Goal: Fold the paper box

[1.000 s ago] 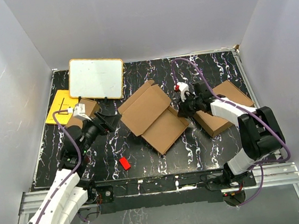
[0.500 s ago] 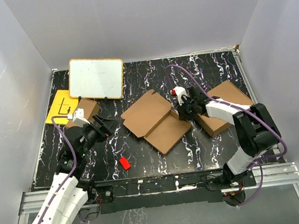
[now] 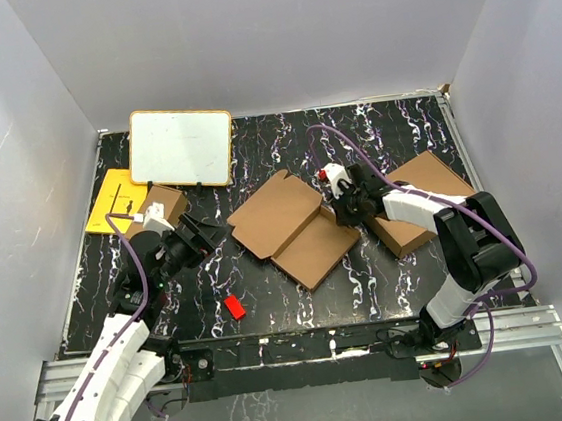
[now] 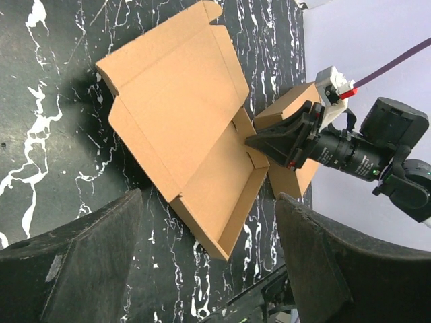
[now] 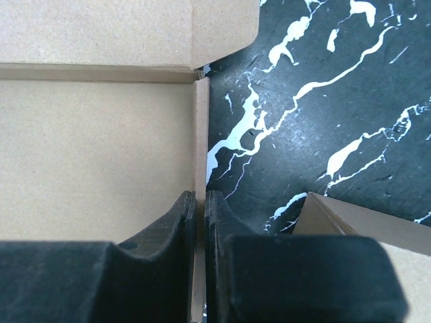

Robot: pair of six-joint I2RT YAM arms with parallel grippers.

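The paper box (image 3: 288,225) lies open mid-table, a thin brown mailer with its lid spread to the far left and its shallow tray nearer. My right gripper (image 3: 342,211) is at the tray's right edge. In the right wrist view it (image 5: 200,198) is shut on the box's thin upright side wall (image 5: 201,134), with the tray floor (image 5: 94,134) to the left. My left gripper (image 3: 208,235) hovers left of the box, open and holding nothing. Its wrist view looks between wide fingers (image 4: 94,262) at the paper box (image 4: 182,128) and the right gripper (image 4: 269,142).
A larger brown box (image 3: 421,201) lies beneath the right arm, its corner (image 5: 363,229) close to the fingers. A small chunky brown box (image 3: 163,205), yellow sheet (image 3: 116,200) and whiteboard (image 3: 181,148) sit at the far left. A red piece (image 3: 235,307) lies near the front.
The paper box's lid has dropped lower and the box has stayed about where it was. The right gripper moved a little down with the side wall. The left gripper edged forward, staying open.
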